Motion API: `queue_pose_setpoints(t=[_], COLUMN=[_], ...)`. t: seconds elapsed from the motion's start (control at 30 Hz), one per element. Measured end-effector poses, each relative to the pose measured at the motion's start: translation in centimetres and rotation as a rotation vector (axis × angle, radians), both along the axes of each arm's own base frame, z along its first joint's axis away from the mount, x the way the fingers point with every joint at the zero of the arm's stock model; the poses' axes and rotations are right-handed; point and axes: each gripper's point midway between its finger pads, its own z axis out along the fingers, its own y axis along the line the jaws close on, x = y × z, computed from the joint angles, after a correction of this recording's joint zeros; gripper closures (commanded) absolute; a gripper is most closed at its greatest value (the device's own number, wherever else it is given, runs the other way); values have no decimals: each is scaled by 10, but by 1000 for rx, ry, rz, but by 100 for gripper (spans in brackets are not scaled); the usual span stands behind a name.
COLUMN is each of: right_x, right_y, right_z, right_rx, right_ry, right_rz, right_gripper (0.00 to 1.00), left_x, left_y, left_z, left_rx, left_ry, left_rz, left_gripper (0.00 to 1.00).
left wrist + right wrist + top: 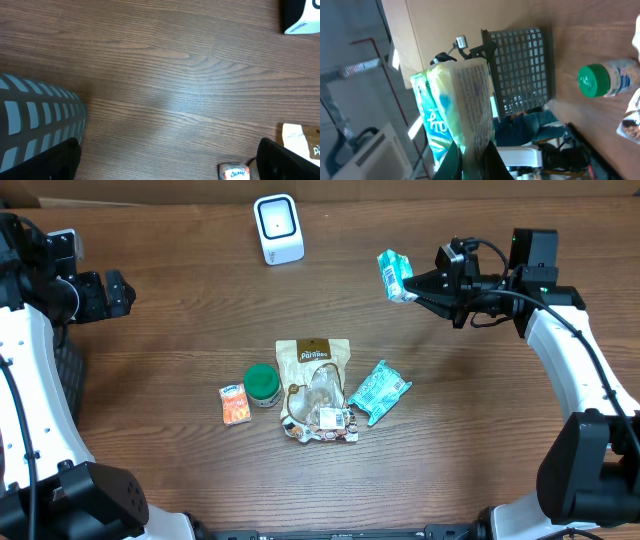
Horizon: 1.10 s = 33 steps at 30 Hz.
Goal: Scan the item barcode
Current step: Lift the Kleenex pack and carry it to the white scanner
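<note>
Right of the scanner [278,228], the right fingers [428,283] hold a packet [394,275] aloft.

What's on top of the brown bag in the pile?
A clear packet, crinkled, lies over the lower half of the bag. The bag's top edge, label, sides and bottom edge show. Its lower part is only partly covered, so some print there can be seen.

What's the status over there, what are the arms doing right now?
Left gripper open, empty. Right gripper shut on green packet, held up right of white scanner. Nothing between packet and scanner.
</note>
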Motion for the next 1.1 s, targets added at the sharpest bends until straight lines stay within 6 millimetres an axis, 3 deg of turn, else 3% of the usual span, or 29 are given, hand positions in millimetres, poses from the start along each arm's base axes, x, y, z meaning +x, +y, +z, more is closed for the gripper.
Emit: queue_pose_setpoints(t=[0.13,0.3,0.47,0.57,0.63,0.7,0.77,0.9,1.0,1.1], right_x=[2,4,-13,-28,-30,-20,-2,46,78,112], right_y=[2,13,37,34,32,24,18,16,28,57], right_z=[-4,-32,-83,-121,-126,-119,-100,-40,-8,2], right_rx=[-27,-159,-437,-728,-828,-942,-1019,-1141,-1239,-1309], right_ry=[-67,-40,7,36,23,-28,-108,-331,-493,-641], right_rz=[-13,-57,-42,-28,-21,-46,-96,-219,-304,-364], right_gripper=[96,96,96,96,96,96,96,96,96,96], left_x=[0,0,0,0,0,0,0,0,0,0], left_y=[0,0,0,0,0,0,0,0,0,0], left_z=[0,0,0,0,0,0,0,0,0,0], left_rx=[0,0,0,0,0,0,0,0,0,0], left_ry=[0,0,0,0,0,0,0,0,0,0], left_rz=[0,0,0,0,0,0,0,0,0,0], left_gripper=[1,0,0,0,0,0,1,0,0,0])
